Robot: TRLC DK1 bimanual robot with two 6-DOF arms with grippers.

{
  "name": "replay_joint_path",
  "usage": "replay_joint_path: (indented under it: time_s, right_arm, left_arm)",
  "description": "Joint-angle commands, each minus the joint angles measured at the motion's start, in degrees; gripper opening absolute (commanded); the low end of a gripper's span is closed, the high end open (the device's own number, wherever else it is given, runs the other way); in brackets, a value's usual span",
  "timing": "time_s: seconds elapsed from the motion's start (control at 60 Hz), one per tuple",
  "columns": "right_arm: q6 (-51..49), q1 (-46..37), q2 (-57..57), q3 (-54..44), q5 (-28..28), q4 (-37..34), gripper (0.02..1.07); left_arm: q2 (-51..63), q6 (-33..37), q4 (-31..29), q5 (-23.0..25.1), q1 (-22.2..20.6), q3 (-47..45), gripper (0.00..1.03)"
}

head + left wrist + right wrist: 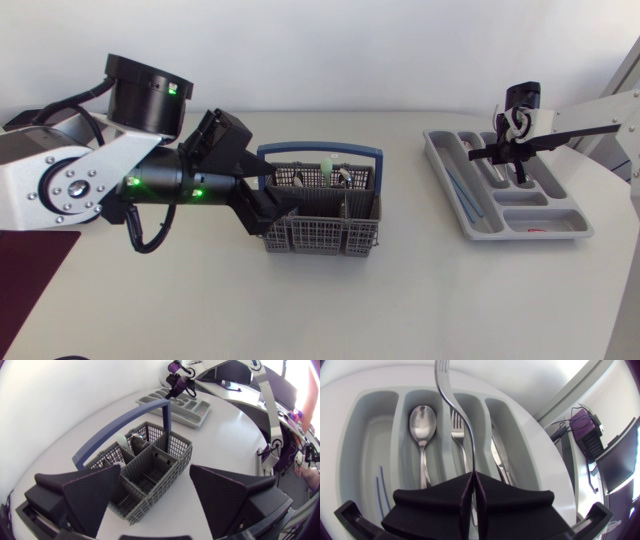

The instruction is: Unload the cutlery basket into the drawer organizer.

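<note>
The grey cutlery basket (pixel 322 222) with a blue handle stands mid-table and holds a pale green-handled piece (pixel 325 165) and some metal cutlery (pixel 345 176). My left gripper (pixel 266 214) is open at the basket's left front corner; in the left wrist view its fingers (pixel 92 492) straddle the basket's near corner (pixel 145 467) without touching it. My right gripper (pixel 472 492) is shut on a fork (pixel 457 405) and hangs over the grey drawer organizer (pixel 560 226). Below it a spoon (pixel 422 422), another fork (pixel 456 425) and a knife (pixel 499 462) lie in separate compartments.
A dark red mat (pixel 30 275) lies at the table's front left corner. The organizer (pixel 199 410) sits far right, near the table's edge. Bare white tabletop runs between the basket and the organizer and along the front.
</note>
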Motion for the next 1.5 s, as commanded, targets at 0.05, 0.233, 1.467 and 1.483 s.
replay_joint_path:
  time_s: [0.05, 0.233, 1.467, 1.483]
  right_arm:
    - [1.2, -0.9, 3.7, 2.7, 0.9, -1.2, 0.10]
    - [1.3, -1.6, 7.3, 6.6, 0.9, -2.7, 0.12]
    - [-1.9, 13.5, -36.6, -32.1, -17.1, 4.4, 0.76]
    - [-1.8, 14.1, -36.7, -32.4, -17.4, 4.4, 0.76]
  left_arm:
    - [-0.8, 1.0, 0.4, -0.2, 0.1, -1.6, 0.96]
    - [-0.7, 0.9, 0.4, -0.2, -0.1, -1.5, 0.96]
    - [-0.8, 3.5, 3.5, -7.9, 2.1, -7.2, 0.95]
    - [-0.9, 3.6, 3.6, -8.0, 2.1, -7.6, 0.94]
